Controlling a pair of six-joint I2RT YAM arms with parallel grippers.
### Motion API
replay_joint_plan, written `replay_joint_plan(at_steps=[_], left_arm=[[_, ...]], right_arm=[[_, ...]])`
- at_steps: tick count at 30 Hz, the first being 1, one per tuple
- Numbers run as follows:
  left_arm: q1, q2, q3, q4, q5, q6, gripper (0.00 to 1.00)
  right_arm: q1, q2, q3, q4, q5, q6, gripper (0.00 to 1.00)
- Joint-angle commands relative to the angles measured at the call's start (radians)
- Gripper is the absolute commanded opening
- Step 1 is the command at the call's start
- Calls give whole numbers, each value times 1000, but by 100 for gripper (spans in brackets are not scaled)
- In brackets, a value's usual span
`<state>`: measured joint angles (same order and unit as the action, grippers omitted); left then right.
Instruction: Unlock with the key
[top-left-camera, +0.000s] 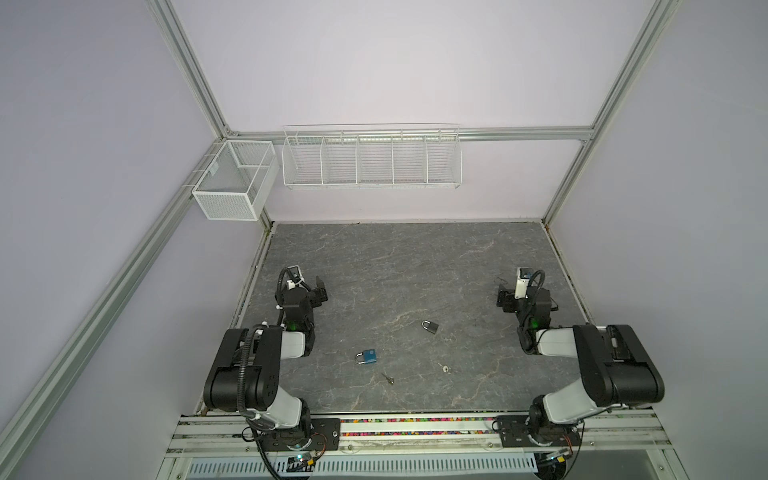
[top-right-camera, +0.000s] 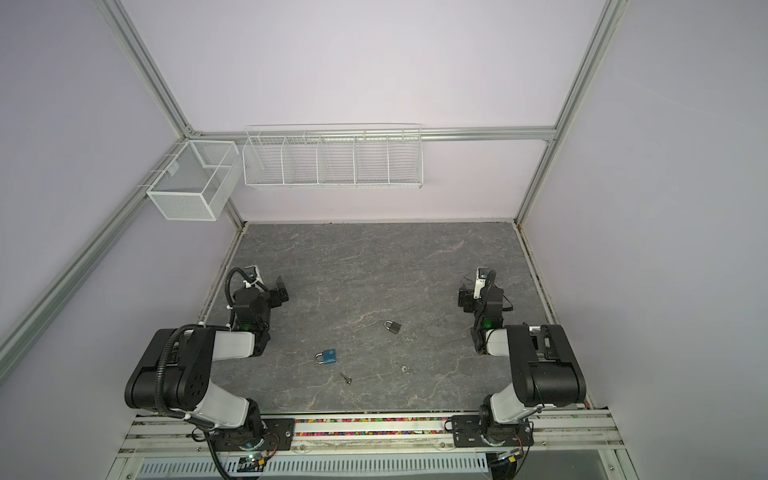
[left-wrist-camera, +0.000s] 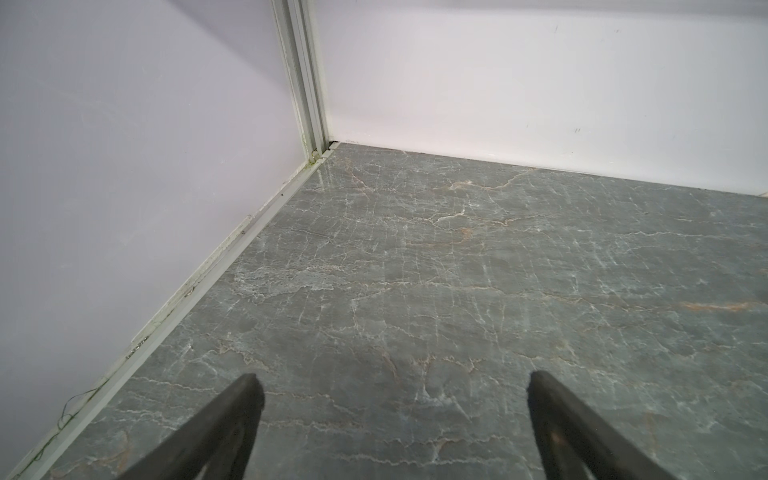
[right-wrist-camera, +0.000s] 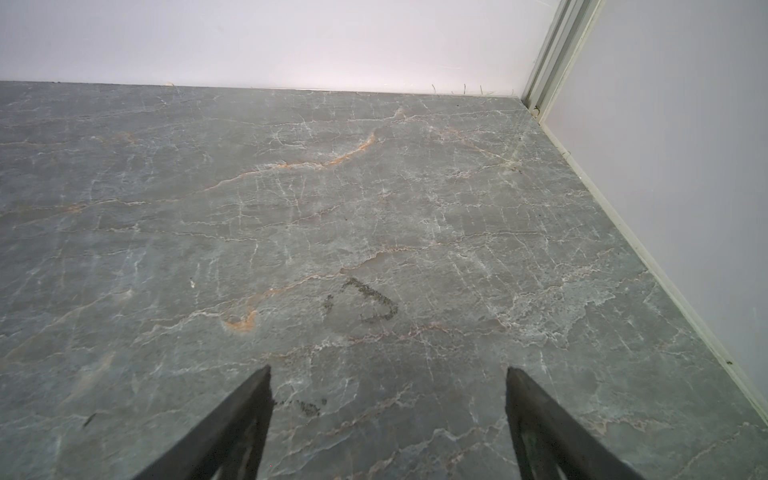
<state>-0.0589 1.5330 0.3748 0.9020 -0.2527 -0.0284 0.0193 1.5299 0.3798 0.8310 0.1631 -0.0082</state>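
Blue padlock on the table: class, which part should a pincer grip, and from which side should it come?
Grip the blue padlock by its body, across the two edges flanking the shackle, coming down from above. It lies flat on the table, so only those edges offer purchase; the thin shackle would likely slip.

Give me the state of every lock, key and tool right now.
blue padlock: flat, shackle looks shut, keyless
grey padlock: flat, shackle looks shut, keyless
darker key: lying loose, in neither lock
paler key: lying loose, in neither lock
left tool: open, empty
right tool: open, empty
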Motion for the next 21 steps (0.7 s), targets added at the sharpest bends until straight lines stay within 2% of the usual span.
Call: replay_joint_plan(at_steps=[1,6,8,10,13,14,16,17,21], left_arm=[[1,-76,-37,34,-6,1,99],[1,-260,-20,-154,21,0,99],[2,-344,17,-301,0,-69,99],[2,-416,60,-435,-19,-170,99],[2,-485,124,-619,-65,-354,99],[2,-500,139,-677,-78,-411,99],[2,-529,143,-725,-99,-501,99],[4,-541,141,-735,-84,-531,99],[5,-577,170,-820,73,-557,99]], right_arm=[[-4,-87,42,-101,3,-11,89],[-5,-219,96,-286,19,12,88],[-7,-283,142,-416,69,124,89],[-11,-324,207,-573,72,224,89],[-16,-360,312,-872,163,480,89],[-22,-367,324,-923,145,520,89],[-34,-379,335,-960,31,526,89],[-30,-379,351,-1011,11,536,89],[25,-353,413,-1156,-10,503,88]])
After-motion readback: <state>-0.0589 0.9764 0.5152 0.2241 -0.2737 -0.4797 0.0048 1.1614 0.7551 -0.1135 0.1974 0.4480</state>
